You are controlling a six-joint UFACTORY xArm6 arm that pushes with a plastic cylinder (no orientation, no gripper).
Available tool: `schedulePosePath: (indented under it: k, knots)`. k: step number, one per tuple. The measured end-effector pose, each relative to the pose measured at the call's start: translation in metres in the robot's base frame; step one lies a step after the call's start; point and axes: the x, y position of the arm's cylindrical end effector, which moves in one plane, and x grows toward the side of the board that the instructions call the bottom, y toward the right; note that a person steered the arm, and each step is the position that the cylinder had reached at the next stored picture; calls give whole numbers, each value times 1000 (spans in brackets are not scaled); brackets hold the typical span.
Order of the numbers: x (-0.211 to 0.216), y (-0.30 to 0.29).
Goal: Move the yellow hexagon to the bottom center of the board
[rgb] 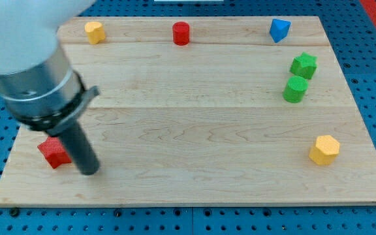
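The yellow hexagon [324,149] lies near the board's lower right. My tip [88,171] rests on the board at the lower left, far to the left of the hexagon. It stands just right of a red block [53,151], close to it or touching it. A second yellow block [94,31] sits at the top left.
A red cylinder [181,32] is at the top centre. A blue block [279,29] is at the top right. A green star-shaped block [303,65] and a green cylinder [296,89] sit at the right. The wooden board [194,130] lies on a blue perforated table.
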Motion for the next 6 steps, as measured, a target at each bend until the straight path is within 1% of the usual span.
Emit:
schedulePosePath:
  k: [1,3,4,5,6]
  knots:
    - [-21,56]
    - [-88,135]
    - [-98,218]
    - [-97,325]
    - [-83,397]
